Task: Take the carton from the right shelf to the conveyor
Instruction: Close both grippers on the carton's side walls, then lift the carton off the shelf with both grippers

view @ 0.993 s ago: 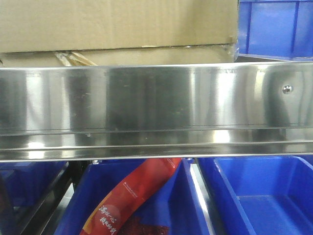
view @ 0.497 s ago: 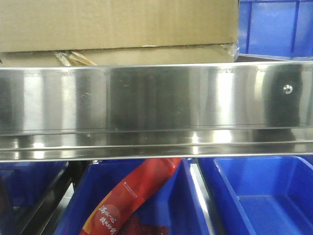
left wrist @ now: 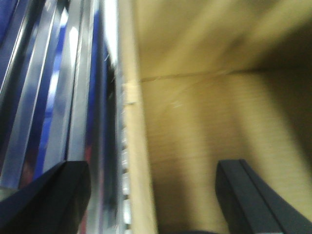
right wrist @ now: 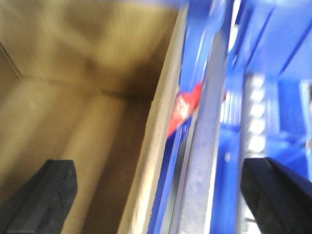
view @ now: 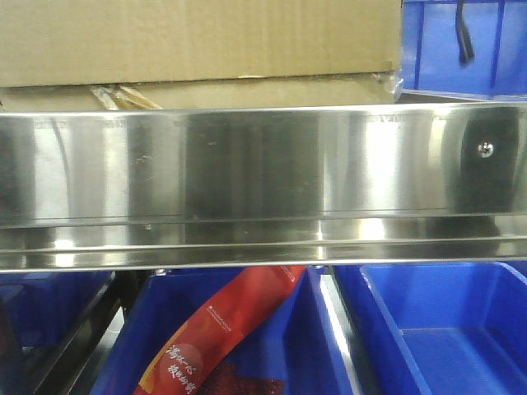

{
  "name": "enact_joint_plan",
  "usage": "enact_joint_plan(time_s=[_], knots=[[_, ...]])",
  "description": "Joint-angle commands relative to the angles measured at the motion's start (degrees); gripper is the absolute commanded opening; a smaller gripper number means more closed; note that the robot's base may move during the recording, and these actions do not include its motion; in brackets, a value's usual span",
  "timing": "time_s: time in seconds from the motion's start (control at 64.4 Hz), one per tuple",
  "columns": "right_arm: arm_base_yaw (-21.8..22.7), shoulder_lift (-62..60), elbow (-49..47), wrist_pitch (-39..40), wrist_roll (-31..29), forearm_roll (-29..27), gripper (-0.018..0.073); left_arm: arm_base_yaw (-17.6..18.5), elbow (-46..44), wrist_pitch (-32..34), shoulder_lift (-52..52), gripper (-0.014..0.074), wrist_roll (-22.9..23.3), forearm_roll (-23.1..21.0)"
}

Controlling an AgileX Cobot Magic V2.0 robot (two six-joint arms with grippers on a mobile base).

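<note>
The carton (view: 198, 41) sits on the upper level of the right shelf (view: 247, 164), directly behind the broad steel front rail. The rail covers the carton's base. Its top and left end run out of the front view. A small screw (view: 487, 149) sits near the rail's right end.

Surroundings: an upper blue bin (view: 486, 58) stands just beside the carton's right end on the same level. A dark narrow strip (view: 465, 33) hangs in front of that bin; what it is cannot be determined. Below the rail, a middle blue bin (view: 309, 346) holds a red packet (view: 230, 329) leaning diagonally, its upper end hidden behind the rail. A right-hand blue bin (view: 445, 337) lies alongside it.

Left gripper (left wrist: 151, 168): the fingers are spread wide and astride the carton's side wall. One finger (left wrist: 253, 195) is inside the box. The other is outside, over steel rails and blue plastic. Contact with the cardboard cannot be confirmed.

Right gripper (right wrist: 158, 165): the fingers are likewise spread wide across the opposite wall. One finger (right wrist: 48, 195) is inside. The other is outside above blue plastic and a steel edge.

Both wrist views are heavily blurred. Only the finger ends show, and the carton's floor is in shadow.
</note>
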State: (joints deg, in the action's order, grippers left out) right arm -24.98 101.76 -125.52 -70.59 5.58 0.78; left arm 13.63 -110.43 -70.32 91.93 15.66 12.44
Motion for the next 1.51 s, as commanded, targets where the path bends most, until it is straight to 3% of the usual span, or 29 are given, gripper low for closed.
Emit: enact_joint_plan(time_s=[0.0, 0.31, 0.388, 0.435, 0.559, 0.683, 0.807, 0.885, 1.226, 1.49], knots=[[-0.1, 1.8, -0.6, 0.6, 0.5, 0.9, 0.0569, -0.4, -0.5, 0.4, 1.4, 0.0435, 0.5, 0.1], [-0.1, 6.2, -0.6, 0.6, 0.5, 0.4, 0.0568, -0.4, -0.5, 0.4, 5.1, 0.0435, 0.5, 0.1], [-0.1, 6.6, -0.6, 0.6, 0.5, 0.2, 0.0526, -0.4, -0.5, 0.4, 5.2, 0.0435, 0.5, 0.1], [-0.1, 6.8, -0.6, 0.6, 0.5, 0.1, 0.0472, -0.4, -0.5, 0.4, 5.2, 0.0434, 0.5, 0.1], [-0.1, 6.8, -0.6, 0.6, 0.5, 0.0, 0.0176, -0.4, -0.5, 0.4, 5.2, 0.0386, 0.5, 0.1], [-0.1, 6.4, -0.6, 0.6, 0.5, 0.0, -0.0088, -0.4, -0.5, 0.4, 5.2, 0.0203, 0.5, 0.3], [-0.1, 6.3, -0.6, 0.6, 0.5, 0.0, -0.0068, -0.4, -0.5, 0.4, 5.2, -0.0041, 0.5, 0.3], [-0.1, 6.3, -0.6, 0.6, 0.5, 0.0, -0.0069, -0.4, -0.5, 0.4, 5.2, 0.0000, 0.5, 0.1], [-0.1, 3.0, -0.6, 0.6, 0.5, 0.0, -0.0069, -0.4, -2.6, 0.4, 2.8, -0.0014, 0.5, -0.6], [-1.1, -5.7, 1.2, 0.6, 0.5, 0.0, -0.0069, 0.9, -3.2, 0.4, -5.3, -0.0014, 0.5, -1.8]])
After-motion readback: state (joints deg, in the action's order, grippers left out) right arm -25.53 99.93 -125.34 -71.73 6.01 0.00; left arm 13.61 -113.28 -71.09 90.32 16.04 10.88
